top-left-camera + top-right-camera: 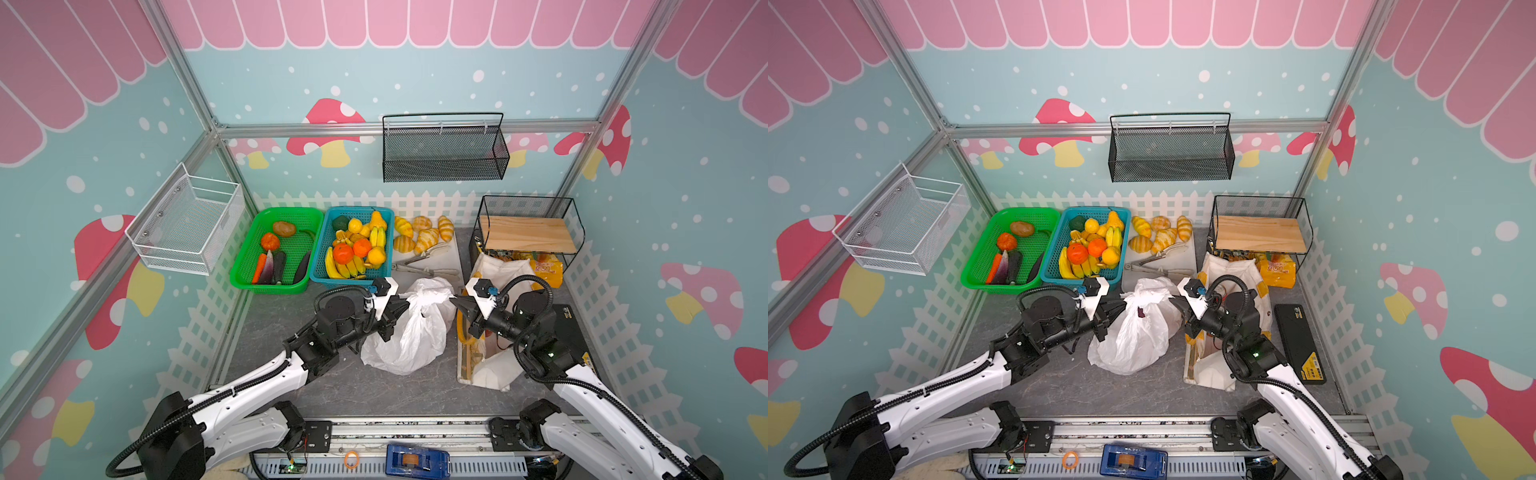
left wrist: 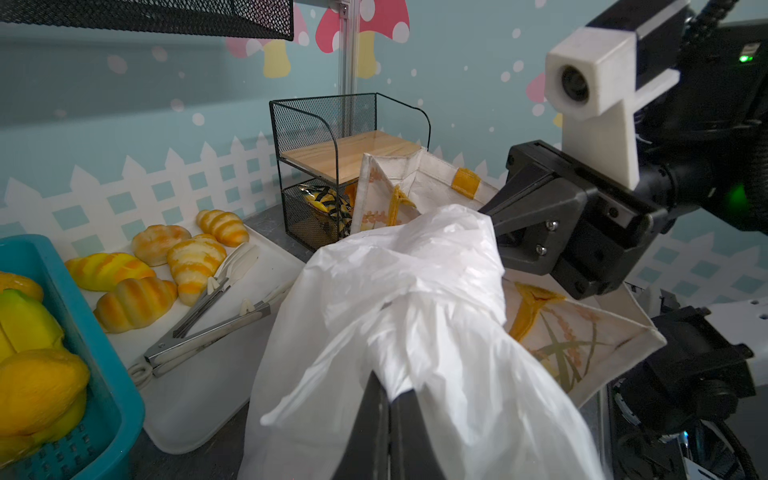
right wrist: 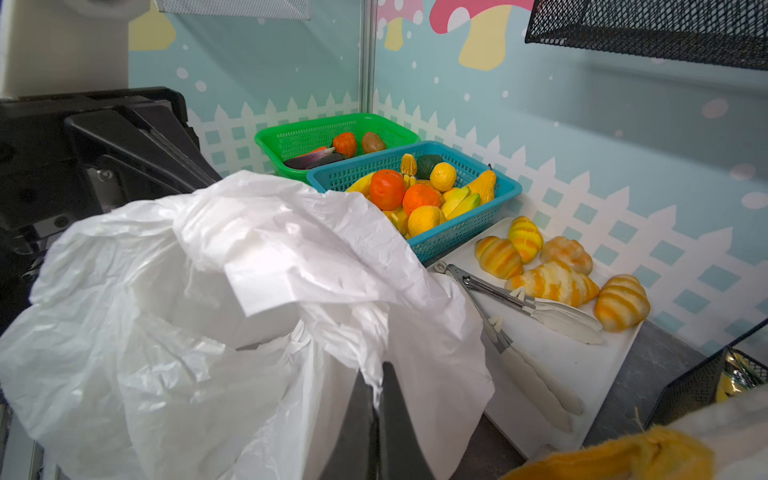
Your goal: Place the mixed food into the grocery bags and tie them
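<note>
The thin crinkly white plastic bag sits near the middle of the grey table, bulging low down and gathered to a loose neck on top. The film hides what is inside. The left pincer is clamped on one bunched ear of the film. The right pincer is closed on the opposite ear. Each wrist view shows film pinched between closed tips.

I judge the film light, limp and slippery. It will likely slide out of a shallow nip, and it may tear at the handle holes if pulled hard against the load. The hold therefore belongs deep on the bunched handle strips, not on a single layer.

Just beside the bag, under the right arm, lies the stiff white tote with yellow handles, its mouth open. Behind stand a blue plastic basket of fruit and a white tray of golden croissants.
</note>
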You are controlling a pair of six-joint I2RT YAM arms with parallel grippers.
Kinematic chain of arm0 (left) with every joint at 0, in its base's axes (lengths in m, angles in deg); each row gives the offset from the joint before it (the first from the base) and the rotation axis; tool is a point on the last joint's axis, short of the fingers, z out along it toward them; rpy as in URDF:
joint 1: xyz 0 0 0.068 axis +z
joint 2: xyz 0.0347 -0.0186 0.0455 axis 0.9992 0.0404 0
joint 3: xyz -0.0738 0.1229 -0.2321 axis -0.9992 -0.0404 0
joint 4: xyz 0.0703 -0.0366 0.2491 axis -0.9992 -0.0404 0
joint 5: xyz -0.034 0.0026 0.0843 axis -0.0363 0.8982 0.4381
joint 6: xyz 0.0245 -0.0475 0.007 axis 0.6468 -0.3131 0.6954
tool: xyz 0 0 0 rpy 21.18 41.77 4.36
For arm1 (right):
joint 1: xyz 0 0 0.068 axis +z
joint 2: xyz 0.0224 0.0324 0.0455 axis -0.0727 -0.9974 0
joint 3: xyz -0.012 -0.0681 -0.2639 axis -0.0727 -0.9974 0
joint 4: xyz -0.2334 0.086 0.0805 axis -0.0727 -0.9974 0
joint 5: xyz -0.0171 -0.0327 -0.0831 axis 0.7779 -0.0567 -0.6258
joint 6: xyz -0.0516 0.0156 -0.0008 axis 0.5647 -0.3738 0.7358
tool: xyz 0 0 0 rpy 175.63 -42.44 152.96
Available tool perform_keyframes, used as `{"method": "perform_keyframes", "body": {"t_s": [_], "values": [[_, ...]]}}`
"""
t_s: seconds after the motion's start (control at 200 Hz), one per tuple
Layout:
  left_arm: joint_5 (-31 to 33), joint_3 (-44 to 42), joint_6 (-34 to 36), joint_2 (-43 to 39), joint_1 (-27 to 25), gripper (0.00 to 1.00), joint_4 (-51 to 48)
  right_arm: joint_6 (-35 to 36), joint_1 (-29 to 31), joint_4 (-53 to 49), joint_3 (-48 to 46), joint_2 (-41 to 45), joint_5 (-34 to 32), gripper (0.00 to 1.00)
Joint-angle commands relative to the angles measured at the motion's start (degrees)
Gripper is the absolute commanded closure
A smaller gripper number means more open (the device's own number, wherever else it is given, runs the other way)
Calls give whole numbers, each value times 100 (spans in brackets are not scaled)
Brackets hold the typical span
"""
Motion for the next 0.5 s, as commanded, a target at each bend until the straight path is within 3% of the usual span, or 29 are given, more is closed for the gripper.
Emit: {"method": "perform_keyframes", "body": {"t_s": [0.0, 0.495], "values": [[259, 62, -268, -256, 8, 100, -493, -90, -6, -274, 104, 47, -302, 100], [971, 556, 107, -753, 22, 100, -2426, 63, -6, -508, 339, -133, -1371, 100]]}}
